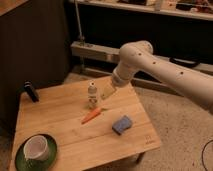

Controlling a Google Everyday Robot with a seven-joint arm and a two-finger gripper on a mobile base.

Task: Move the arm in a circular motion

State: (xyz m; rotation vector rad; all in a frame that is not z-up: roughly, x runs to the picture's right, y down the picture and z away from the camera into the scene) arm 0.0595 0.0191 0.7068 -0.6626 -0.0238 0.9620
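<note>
The cream-white arm (pixel 165 70) of thick rounded segments with small dark holes reaches in from the right edge, bends at a rounded elbow (pixel 135 52) and points down-left. Its pale tapered gripper (pixel 108 93) hangs well above the wooden table (pixel 60 120), close to the right of a small white bottle (pixel 92 95) and above an orange carrot (pixel 92 116).
On the table also lie a blue sponge (pixel 122 124), a white cup on a green plate (pixel 36 150) at the front left, and a dark object (pixel 31 92) at the back left edge. A dark shelf unit (pixel 150 20) stands behind.
</note>
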